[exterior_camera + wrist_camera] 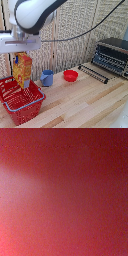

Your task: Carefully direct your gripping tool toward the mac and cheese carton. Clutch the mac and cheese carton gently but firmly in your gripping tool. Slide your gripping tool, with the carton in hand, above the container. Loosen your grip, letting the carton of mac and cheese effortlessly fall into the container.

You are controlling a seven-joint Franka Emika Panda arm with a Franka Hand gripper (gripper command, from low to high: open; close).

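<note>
1 arm shows in the exterior view, its gripping tool clamped on the top of the mac and cheese carton. It holds the carton upright above the container, at the view's left. A blue mug and a red bowl stand farther right, near a toaster oven. The wrist view is filled by a blurred red surface.

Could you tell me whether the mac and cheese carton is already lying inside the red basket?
No, the carton hangs upright from the claw above the basket, not resting inside it.
</note>
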